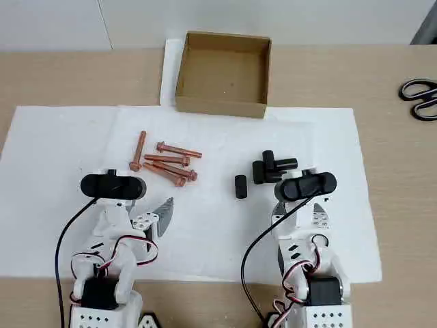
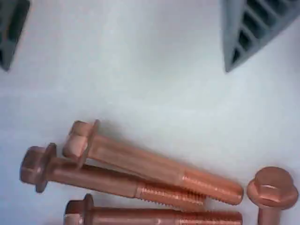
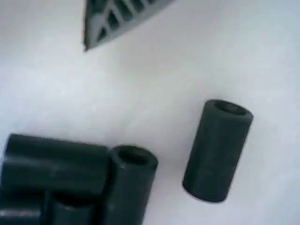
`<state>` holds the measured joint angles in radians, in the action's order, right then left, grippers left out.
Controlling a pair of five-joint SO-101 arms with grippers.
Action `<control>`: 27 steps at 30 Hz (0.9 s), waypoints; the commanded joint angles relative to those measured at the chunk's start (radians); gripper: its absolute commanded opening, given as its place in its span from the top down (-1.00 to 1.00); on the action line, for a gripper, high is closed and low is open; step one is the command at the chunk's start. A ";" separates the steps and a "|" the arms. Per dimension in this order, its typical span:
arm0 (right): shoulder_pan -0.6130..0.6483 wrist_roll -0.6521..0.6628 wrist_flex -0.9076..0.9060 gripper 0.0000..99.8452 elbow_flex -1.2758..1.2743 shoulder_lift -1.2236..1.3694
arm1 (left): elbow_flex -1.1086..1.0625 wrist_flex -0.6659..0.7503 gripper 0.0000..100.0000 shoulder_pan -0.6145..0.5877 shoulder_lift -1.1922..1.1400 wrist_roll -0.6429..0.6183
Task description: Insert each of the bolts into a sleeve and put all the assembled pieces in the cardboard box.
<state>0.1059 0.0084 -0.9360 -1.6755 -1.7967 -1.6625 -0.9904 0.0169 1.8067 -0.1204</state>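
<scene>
Several copper bolts (image 1: 164,162) lie in a loose pile on the white paper, left of centre. Black sleeves (image 1: 272,167) sit in a cluster to the right, with a single sleeve (image 1: 240,186) lying apart. The cardboard box (image 1: 222,102) stands behind them with nothing in it. My left gripper (image 2: 116,70) hovers open just short of the bolts (image 2: 140,171), holding nothing. My right gripper (image 1: 299,205) hangs just short of the sleeves. One finger (image 3: 122,18) shows above the lone sleeve (image 3: 218,150) and the cluster (image 3: 70,183), with nothing held.
White paper (image 1: 61,205) covers the wooden table under both arms. Scissors (image 1: 420,97) lie at the far right edge. Bare paper stretches between the bolts and the sleeves and in front of the box.
</scene>
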 commanded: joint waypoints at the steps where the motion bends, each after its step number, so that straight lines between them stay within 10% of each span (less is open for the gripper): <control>1: 0.001 0.011 -0.001 0.58 -0.005 -0.018 | 0.002 0.025 0.45 -0.002 0.011 0.002; 23: -0.025 0.020 0.038 0.58 -0.006 -0.016 | 0.001 0.034 0.45 0.006 0.012 -0.002; 27: -0.136 0.198 0.008 0.58 0.086 -0.016 | -0.001 0.038 0.45 0.006 0.012 -0.002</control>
<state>0.0322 0.0898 -0.9191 -1.6663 -1.7967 -1.6655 -0.9782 0.0169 1.8067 -0.1204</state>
